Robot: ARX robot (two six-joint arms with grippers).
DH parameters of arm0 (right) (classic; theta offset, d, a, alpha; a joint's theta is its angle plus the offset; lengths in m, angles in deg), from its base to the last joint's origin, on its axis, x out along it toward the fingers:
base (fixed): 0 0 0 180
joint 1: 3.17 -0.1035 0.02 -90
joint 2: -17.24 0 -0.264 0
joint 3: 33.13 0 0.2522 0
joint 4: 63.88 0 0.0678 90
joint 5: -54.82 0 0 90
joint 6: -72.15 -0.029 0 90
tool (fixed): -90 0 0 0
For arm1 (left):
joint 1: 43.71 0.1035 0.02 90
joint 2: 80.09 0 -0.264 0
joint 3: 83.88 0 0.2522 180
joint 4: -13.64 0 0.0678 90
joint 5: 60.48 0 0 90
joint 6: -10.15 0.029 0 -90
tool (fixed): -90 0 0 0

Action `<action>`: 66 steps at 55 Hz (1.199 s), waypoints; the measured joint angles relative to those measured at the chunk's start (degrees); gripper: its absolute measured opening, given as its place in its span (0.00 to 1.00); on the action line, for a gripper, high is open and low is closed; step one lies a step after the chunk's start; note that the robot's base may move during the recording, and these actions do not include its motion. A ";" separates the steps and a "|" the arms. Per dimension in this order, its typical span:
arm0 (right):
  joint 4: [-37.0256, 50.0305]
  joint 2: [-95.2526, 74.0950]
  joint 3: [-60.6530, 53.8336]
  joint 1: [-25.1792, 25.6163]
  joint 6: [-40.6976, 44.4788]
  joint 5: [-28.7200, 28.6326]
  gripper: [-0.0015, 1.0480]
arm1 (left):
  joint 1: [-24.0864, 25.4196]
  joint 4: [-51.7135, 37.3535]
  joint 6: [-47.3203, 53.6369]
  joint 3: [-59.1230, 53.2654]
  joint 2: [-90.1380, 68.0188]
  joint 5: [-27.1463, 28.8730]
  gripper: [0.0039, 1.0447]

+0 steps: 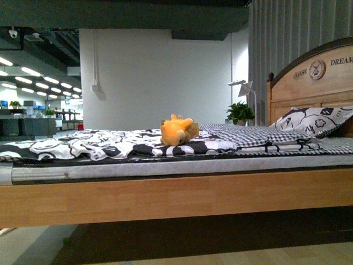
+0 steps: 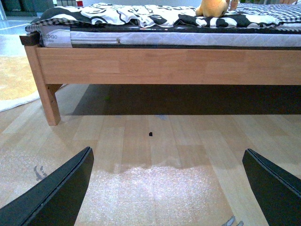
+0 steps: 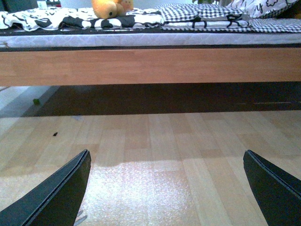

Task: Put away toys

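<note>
An orange-yellow plush toy [image 1: 176, 131] lies on the black-and-white quilt in the middle of the bed. The left wrist view shows the toy [image 2: 214, 7] at the far edge of the mattress, and the right wrist view shows the toy [image 3: 108, 8] too. My left gripper [image 2: 167, 188] is open over the wooden floor, well short of the bed, with nothing between its fingers. My right gripper [image 3: 167, 188] is likewise open and empty above the floor. Neither arm shows in the front view.
The wooden bed frame [image 1: 176, 196] spans the front view, with a headboard [image 1: 311, 77] at the right. A patterned pillow [image 1: 314, 120] and a folded checked blanket [image 1: 259, 135] lie near the headboard. A bed leg [image 2: 47, 94] stands on the floor. A potted plant [image 1: 240, 113] is behind.
</note>
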 joint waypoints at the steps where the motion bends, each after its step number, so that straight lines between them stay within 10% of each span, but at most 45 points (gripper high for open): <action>1: 0.00 0.00 0.00 0.00 0.00 0.00 0.94 | 0.00 0.00 0.00 0.00 0.00 0.00 0.94; 66: 0.00 0.00 0.00 0.00 0.02 0.00 0.94 | 0.00 0.00 0.00 0.00 0.00 0.00 0.94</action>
